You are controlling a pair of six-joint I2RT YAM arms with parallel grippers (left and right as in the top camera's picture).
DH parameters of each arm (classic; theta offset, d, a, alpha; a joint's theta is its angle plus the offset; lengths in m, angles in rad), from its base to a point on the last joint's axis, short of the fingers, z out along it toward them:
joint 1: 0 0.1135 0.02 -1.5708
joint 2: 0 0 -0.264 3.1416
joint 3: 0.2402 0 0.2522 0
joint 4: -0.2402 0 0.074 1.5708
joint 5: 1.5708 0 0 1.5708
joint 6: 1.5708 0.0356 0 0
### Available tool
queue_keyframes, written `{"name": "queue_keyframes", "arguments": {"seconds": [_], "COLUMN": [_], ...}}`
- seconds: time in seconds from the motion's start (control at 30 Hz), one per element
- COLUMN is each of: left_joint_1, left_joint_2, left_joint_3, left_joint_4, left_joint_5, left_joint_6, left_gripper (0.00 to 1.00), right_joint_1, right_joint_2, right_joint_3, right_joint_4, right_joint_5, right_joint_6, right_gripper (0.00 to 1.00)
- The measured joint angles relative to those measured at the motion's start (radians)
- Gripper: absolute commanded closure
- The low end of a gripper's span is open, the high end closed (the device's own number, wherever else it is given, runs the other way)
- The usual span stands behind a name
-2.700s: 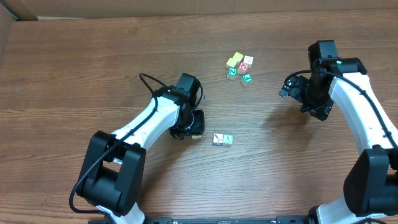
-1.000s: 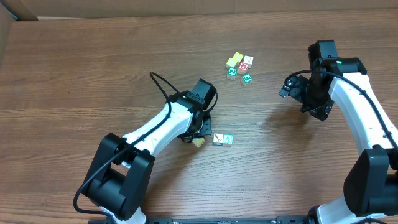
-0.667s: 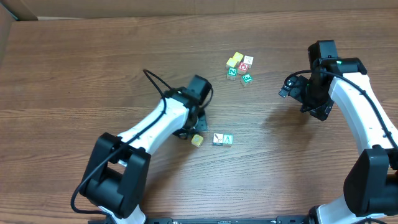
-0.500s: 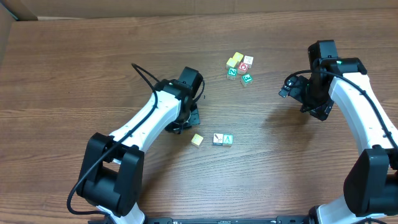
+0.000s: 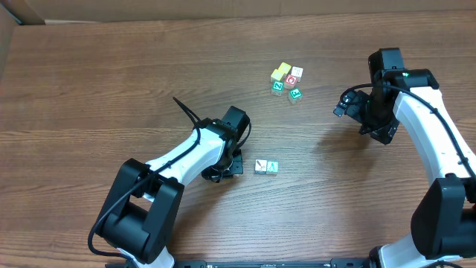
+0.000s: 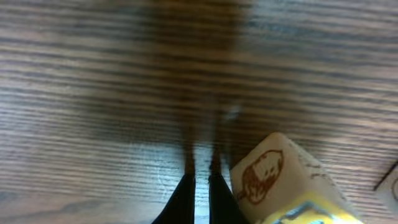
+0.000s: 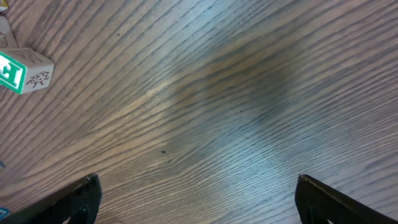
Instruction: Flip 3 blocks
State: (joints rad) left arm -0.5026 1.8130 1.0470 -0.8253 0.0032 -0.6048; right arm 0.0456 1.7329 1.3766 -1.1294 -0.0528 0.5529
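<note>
The left gripper [image 6: 200,196] had its fingers [image 6: 182,202] pressed fully together with nothing between them, tips low over the wooden table [image 6: 93,93]. A cream block [image 6: 273,180] bearing a brown picture lay just beside the tips, not gripped. The right gripper [image 7: 198,186] had its fingers [image 7: 78,199] spread wide and empty above bare table, with a green-lettered block [image 7: 25,71] off to its left. Overhead, a pair of blocks [image 5: 266,167] lay side by side just right of the left gripper. A cluster of cubes [image 5: 281,72], the red-faced cube [image 5: 291,80] among them, sat farther back between the arms.
</note>
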Motion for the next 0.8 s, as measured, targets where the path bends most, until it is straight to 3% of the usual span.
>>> {"name": "queue_keyframes", "arguments": {"seconds": [0.8], "left_joint_1": [0.001], "left_joint_2": [0.0], "left_joint_3": [-0.007], "left_joint_4": [0.131], "left_joint_5": [0.12], "left_joint_6": [0.001], "left_gripper": [0.96], "right_joint_1": [0.0], "right_joint_2": [0.0], "right_joint_3": [0.0], "right_joint_4": [0.0], "right_joint_5": [0.0], "right_joint_6": [0.0], "right_gripper": [0.0]}}
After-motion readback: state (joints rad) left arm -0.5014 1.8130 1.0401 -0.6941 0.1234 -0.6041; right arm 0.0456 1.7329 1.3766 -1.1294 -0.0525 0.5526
